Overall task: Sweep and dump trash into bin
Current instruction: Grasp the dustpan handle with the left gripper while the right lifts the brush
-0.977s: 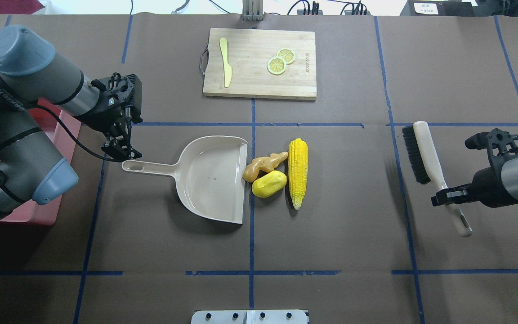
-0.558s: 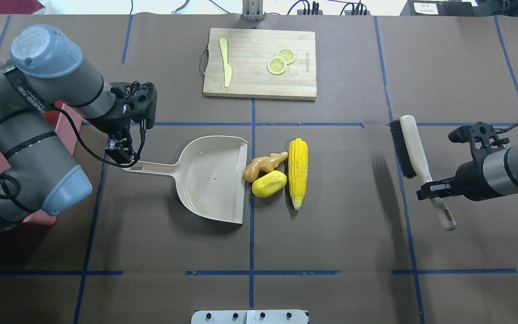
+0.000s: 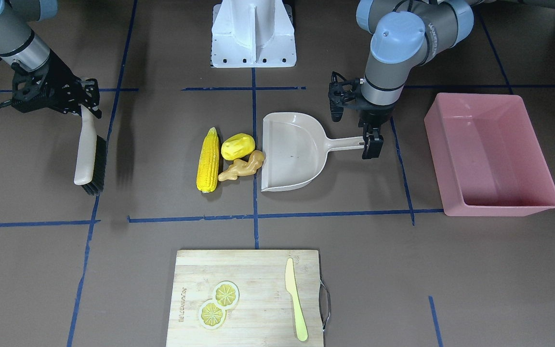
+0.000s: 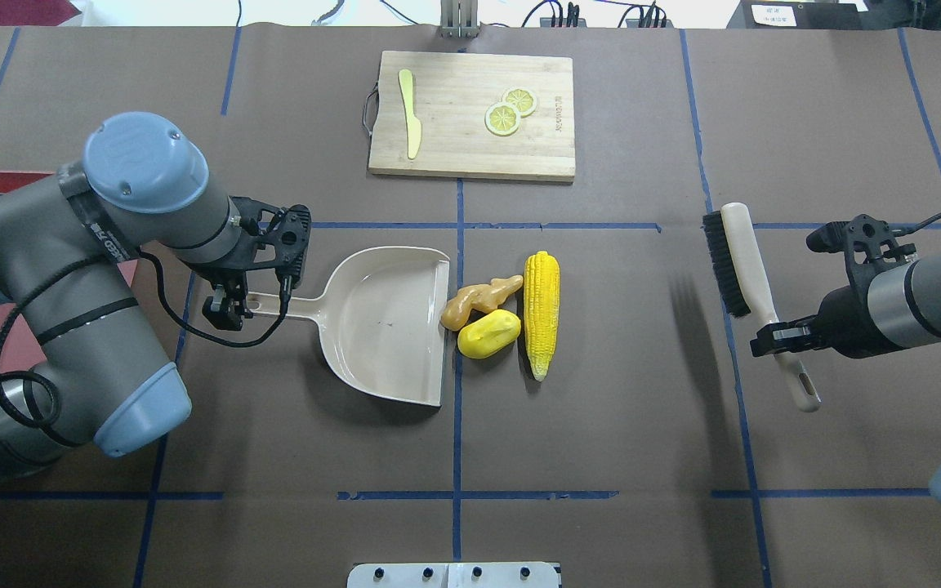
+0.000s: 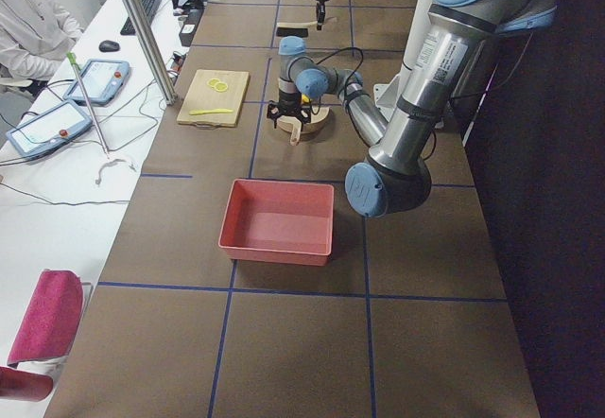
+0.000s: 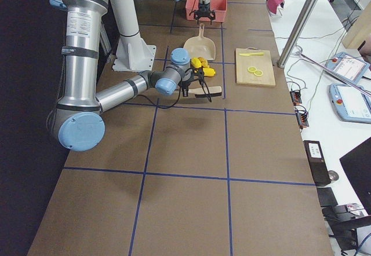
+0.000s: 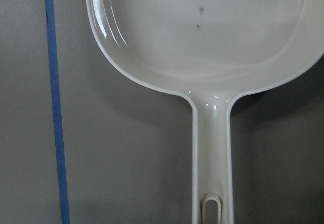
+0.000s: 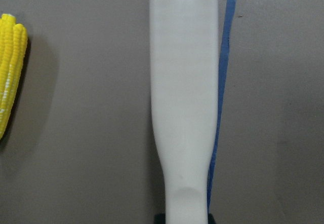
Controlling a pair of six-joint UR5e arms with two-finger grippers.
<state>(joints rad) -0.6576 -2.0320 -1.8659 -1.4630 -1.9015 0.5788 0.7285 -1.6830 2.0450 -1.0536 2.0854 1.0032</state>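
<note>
Taking twelve o'clock as straight away from the robot, the beige dustpan [image 4: 389, 322] lay flat at mid-table with its open mouth toward three o'clock. The left gripper [image 4: 234, 306] sat at the tip of the pan's handle, at the pan's nine o'clock, but its jaws stood apart and did not press the handle. The pink bin [image 3: 494, 209] rested further out at nine o'clock, well apart from the pan. At the pan's three o'clock lay the trash. The potato-like piece [image 4: 488, 333] was nearest the robot, the ginger root [image 4: 479, 300] touched it at eleven o'clock and met the pan's lip, and the corn cob [image 4: 541, 310] lay just beside both at three o'clock. Well off at the corn's three o'clock, the right gripper [image 4: 781, 336] pinched the handle of a brush [image 4: 744, 253] held above the table. Farthest, at twelve o'clock, a cutting board [image 4: 470, 139] carried a knife [image 4: 409, 122] and lemon slices [image 4: 510, 110].
</note>
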